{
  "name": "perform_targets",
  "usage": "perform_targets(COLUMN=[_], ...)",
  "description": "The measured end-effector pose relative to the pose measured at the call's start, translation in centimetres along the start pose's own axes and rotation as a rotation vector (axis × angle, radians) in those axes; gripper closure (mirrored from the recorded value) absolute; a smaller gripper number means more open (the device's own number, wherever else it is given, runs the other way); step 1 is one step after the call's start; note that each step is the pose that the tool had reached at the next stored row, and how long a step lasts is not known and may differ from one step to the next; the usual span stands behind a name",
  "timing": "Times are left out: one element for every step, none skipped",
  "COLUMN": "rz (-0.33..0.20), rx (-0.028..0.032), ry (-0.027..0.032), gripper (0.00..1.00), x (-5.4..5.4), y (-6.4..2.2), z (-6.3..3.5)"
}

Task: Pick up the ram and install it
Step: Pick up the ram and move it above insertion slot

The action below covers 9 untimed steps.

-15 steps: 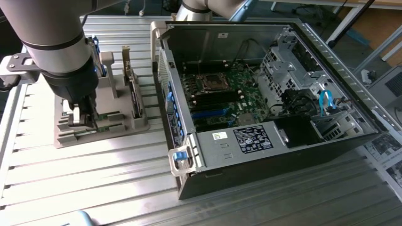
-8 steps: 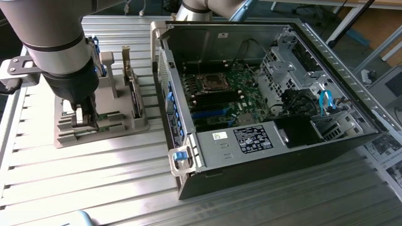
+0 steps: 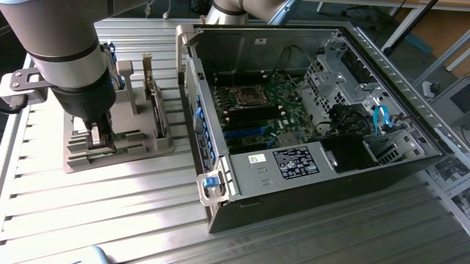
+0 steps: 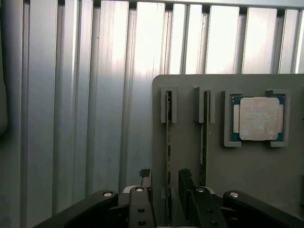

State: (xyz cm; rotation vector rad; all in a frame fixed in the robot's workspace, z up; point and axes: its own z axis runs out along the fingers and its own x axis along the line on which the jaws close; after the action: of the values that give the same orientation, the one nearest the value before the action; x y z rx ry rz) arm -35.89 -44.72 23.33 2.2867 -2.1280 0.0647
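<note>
Ram (image 4: pixel 168 123): thin dark-green stick seen edge-on, standing upright in a slot of the gray holder (image 4: pixel 247 171). A second stick (image 4: pixel 204 128) like it is just beside, with a square silver chip (image 4: pixel 259 118) past that. Gripper (image 4: pixel 166 183) jaws are spread, one finger on each side of the ram, not pinching. An open computer case (image 3: pixel 242 44) sits at the exterior view's right.

Robotics lab or assembly workshop. Ribbed aluminium bench (image 3: pixel 110 203); industrial robot arm (image 3: pixel 66 49); opened desktop computer case (image 3: pixel 235 49), motherboard (image 3: pixel 272 118) exposed; grey parts fixture (image 3: pixel 81 159) beside it; metal stands (image 3: pixel 408 25) past the bench's far edge.
</note>
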Motion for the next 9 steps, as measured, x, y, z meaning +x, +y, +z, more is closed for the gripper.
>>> perform_targets(rz=[-0.001, -0.001, -0.001, -0.001, -0.001, -0.001, -0.001, -0.001, -0.001], rx=[0.0000, 0.0000, 0.0000, 0.0000, -0.0001, -0.0001, -0.0001, 0.0001, -0.0001], ry=[0.0000, 0.0000, 0.0000, 0.0000, 0.0000, 0.0000, 0.0000, -0.0001, 0.0000], gripper=[0.64, 0.64, 0.64, 0.64, 0.64, 0.64, 0.64, 0.64, 0.64], x=[0.00, -0.01, -0.02, -0.03, -0.04, -0.04, -0.05, -0.06, -0.06], y=[0.00, 0.00, 0.00, 0.00, 0.00, 0.00, 0.00, 0.00, 0.00], z=[0.03, 0.06, 0.09, 0.12, 0.15, 0.18, 0.21, 0.25, 0.28])
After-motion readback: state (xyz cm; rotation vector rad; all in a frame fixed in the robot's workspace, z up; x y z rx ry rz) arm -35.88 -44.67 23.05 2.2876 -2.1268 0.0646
